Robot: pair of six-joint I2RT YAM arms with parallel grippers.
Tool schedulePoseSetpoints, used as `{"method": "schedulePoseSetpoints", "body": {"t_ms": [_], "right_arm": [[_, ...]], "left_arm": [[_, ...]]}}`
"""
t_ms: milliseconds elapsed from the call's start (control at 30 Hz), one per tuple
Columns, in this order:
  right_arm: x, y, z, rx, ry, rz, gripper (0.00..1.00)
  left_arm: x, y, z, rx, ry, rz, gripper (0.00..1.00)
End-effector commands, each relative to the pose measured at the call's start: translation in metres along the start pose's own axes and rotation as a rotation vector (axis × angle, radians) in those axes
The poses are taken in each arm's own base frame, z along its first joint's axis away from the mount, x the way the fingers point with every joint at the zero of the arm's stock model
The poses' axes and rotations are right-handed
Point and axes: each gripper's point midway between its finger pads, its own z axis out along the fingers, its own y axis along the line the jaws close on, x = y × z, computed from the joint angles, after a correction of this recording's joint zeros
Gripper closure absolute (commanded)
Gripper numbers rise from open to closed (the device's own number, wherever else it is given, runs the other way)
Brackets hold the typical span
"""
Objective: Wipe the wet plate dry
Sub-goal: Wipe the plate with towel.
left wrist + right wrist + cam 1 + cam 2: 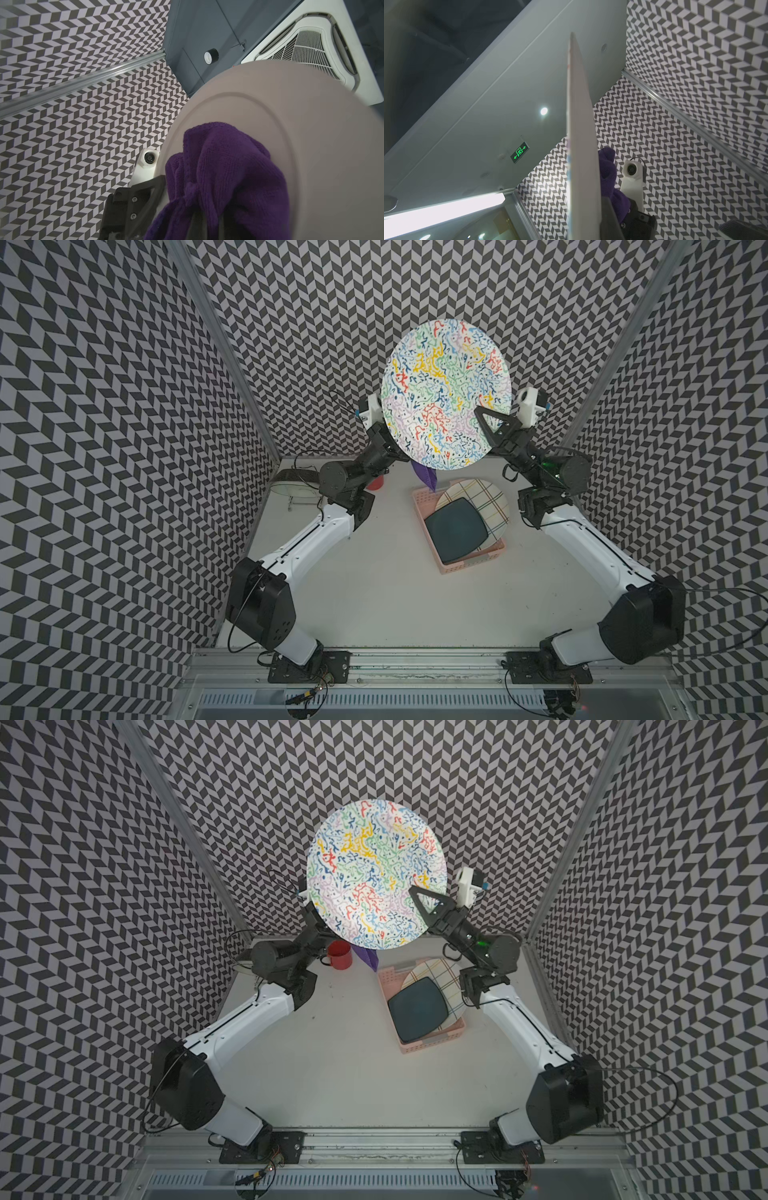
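**Off to the side: dishes, a mug and a patterned booth**

We see a pink basket lying on the white counter, right of centre in both top views. In it, a dark square plate rests partly over a round plaid plate, which overhangs the basket's right rim. A red mug stands upright near the counter's far edge, left of the basket and not touching it. Black-and-white chevron walls enclose three sides. In the wrist views we make out a ceiling vent, a green exit sign and a round ceiling light.
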Motion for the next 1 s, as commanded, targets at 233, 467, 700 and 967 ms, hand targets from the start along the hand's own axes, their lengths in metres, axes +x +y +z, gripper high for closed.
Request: {"method": "schedulePoseSetpoints", "body": {"t_ms": [233,467,700,967], "right_arm": [[0.057,0.031,0.005,-0.058,0.109,-0.094,1.0],[0.015,0.033,0.025,-0.041,0.03,-0.13,1.0],[-0.053,0.031,-0.003,0.032,-0.151,-0.173,1.0],[-0.071,-0.017,-0.048,0.338,-0.228,-0.208,1.0]], "left_arm": [[0.002,-0.058,0.03,0.269,0.014,-0.004,1.0],[0.048,-0.052,0.041,0.281,0.098,-0.043,1.0],[0.067,-0.051,0.021,0.09,0.159,0.123,1.0],[0.064,0.001,-0.014,-0.483,0.22,0.522,1.0]]}}
